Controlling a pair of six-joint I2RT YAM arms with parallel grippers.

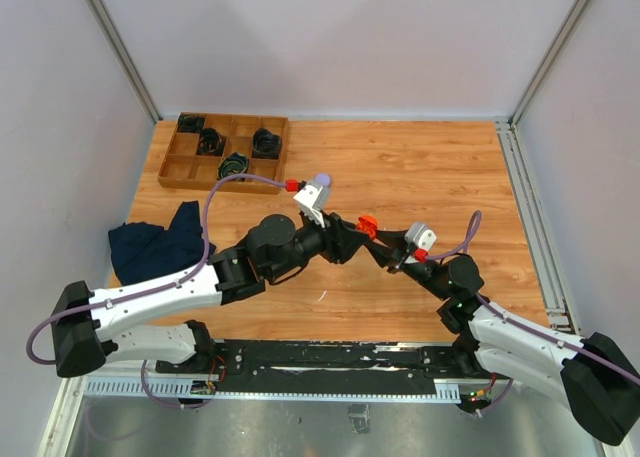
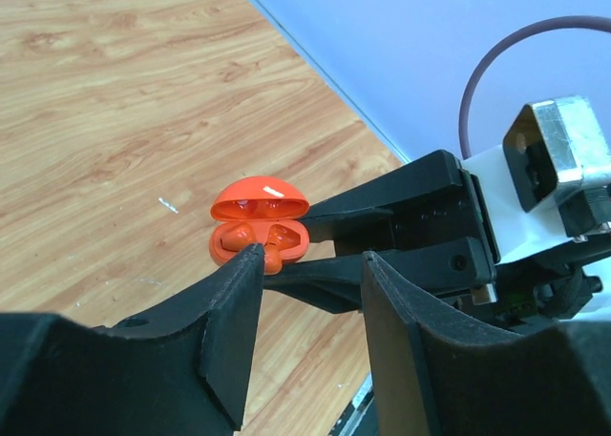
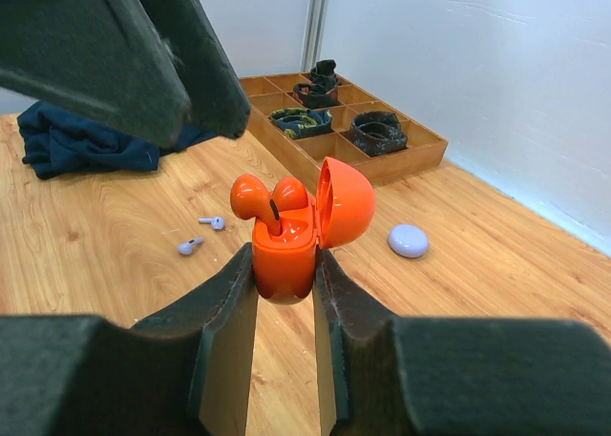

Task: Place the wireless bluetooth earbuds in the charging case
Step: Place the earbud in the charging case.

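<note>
- Top view – the arms meet mid-table at the orange case (image 1: 367,223), held off the table (image 1: 430,167). There is bare wood on its far and right sides. The tray (image 1: 178,167) sits in the far-left corner with rolled-up dark cloth items in several compartments. A blue cloth (image 1: 150,247) lies at the left edge.
- Left wrist view – the left gripper (image 2: 310,264) is released, nothing between its fingers. 1 fingertip is just beside the case's lower half. A wall is close behind, with open wood to the left.
- Right wrist view – the right gripper (image 3: 284,260) is clenched on the case, lid open. 2 orange earbuds (image 3: 248,196) stand in it, tops sticking out. On the table beyond lie 2 pale earbuds (image 3: 190,246) and, well apart, a lilac case (image 3: 409,240).
</note>
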